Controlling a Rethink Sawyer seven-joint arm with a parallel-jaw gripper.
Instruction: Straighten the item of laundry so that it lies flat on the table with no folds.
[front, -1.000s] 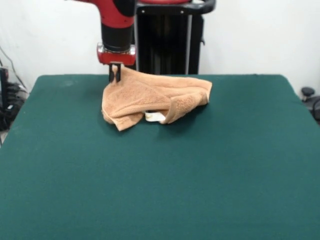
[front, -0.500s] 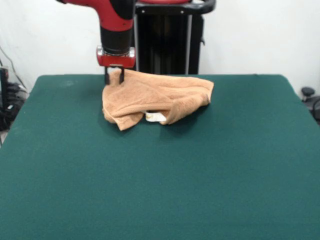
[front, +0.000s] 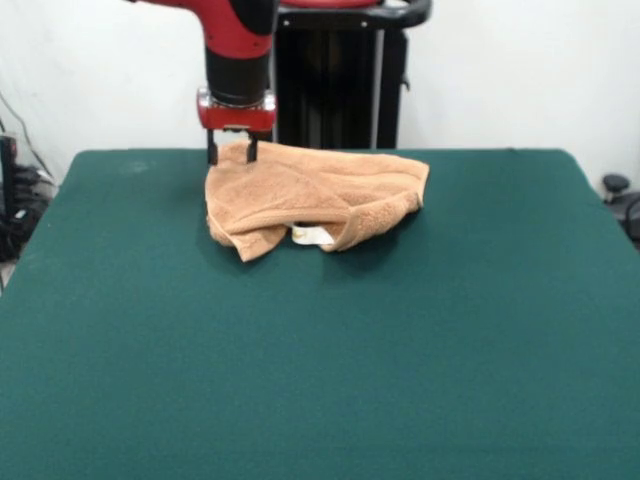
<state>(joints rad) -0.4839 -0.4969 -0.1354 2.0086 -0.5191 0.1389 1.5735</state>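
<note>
Red arm upright; gripper (front: 231, 152) spread over crumpled towel (front: 310, 196).

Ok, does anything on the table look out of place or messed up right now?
Yes: the towel is not flat. It lies crumpled near the far side of the table, with its front edges folded over and a white label peeking out underneath. The end effector stands open over its raised far-left corner. Nothing looks spilled or damaged.
</note>
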